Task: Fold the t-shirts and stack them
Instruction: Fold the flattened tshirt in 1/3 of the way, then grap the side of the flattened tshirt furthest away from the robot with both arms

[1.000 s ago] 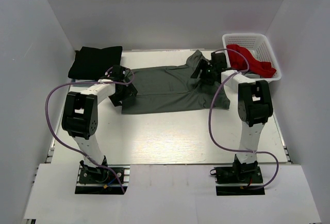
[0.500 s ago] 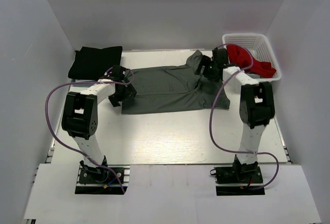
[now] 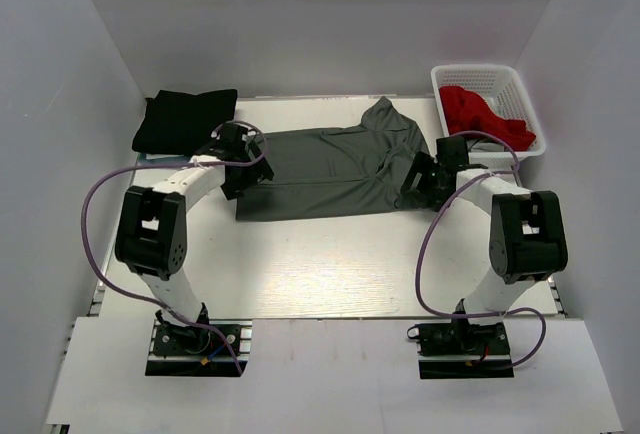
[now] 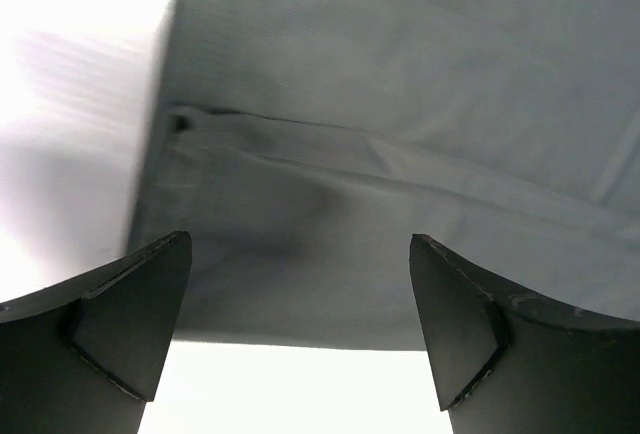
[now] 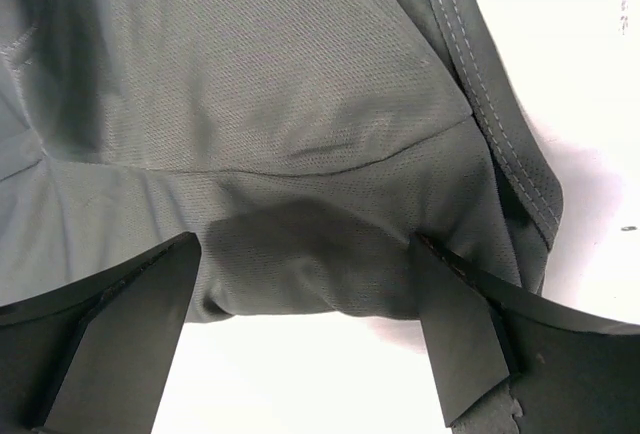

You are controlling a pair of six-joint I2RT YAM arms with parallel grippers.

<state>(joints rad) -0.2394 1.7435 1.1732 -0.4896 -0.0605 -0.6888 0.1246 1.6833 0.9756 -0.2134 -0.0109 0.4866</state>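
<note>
four soft cloth t-shirts are in view. the dark grey t-shirt [image 3: 330, 164] lies partly folded across the far half of the white tabletop [image 3: 320, 264], its hem end to the left and its collar and sleeves to the right. the folded black t-shirt [image 3: 185, 119] sits on a folded blue one at the far left corner, near the grey one's hem end. the crumpled red t-shirt [image 3: 485, 119] lies inside the white plastic mesh basket [image 3: 470, 72] at the far right corner.

the left gripper [image 3: 243, 166] hangs over the grey shirt's left edge, its jaws spread wide and gripping nothing. in the left wrist view its dark fingers [image 4: 120, 324] frame a corner of the shirt, where a stitched hem fold runs across and bare table shows beside the cloth.

the right gripper [image 3: 415, 176] is at the shirt's near right sleeve, likewise spread wide and empty. in the right wrist view it stands either side of a rounded sleeve edge with a double line of stitching, white table beyond it. whether either gripper's tips touch the cloth cannot be told.
</note>
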